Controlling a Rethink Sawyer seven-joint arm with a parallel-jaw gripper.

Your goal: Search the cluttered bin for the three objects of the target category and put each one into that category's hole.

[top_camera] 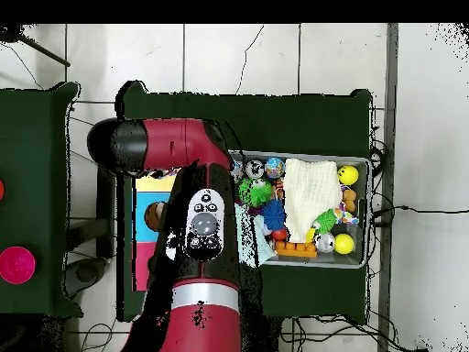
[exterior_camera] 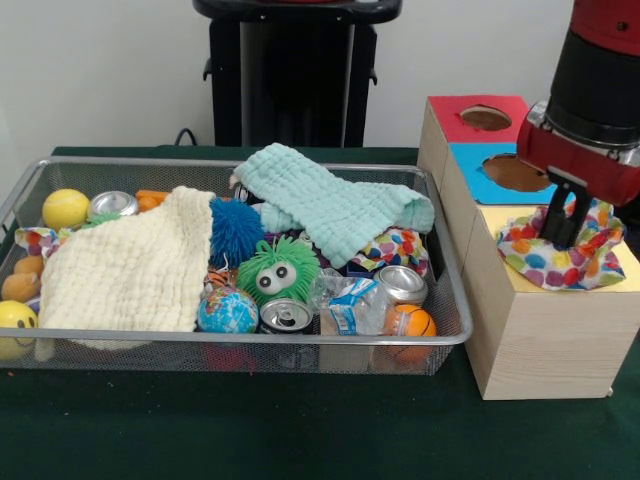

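Gripper [exterior_camera: 566,238] at right of frame, fingers clamped on polka-dot cloth [exterior_camera: 560,258] over the box's yellow section [exterior_camera: 628,262], deposit underway; another polka-dot cloth [exterior_camera: 400,243] remains in wire bin [exterior_camera: 452,330].

robot lab, test setup. red and black arm [top_camera: 197,275] on a pedestal [exterior_camera: 296,70] at a green-covered table [exterior_camera: 250,420]; pale tiled floor [top_camera: 275,55] with loose cables; plain white wall [exterior_camera: 100,70]. wire mesh bin [exterior_camera: 240,345] of toys and cloths, wooden sorting box [exterior_camera: 540,340] (colour-coded holes on top).
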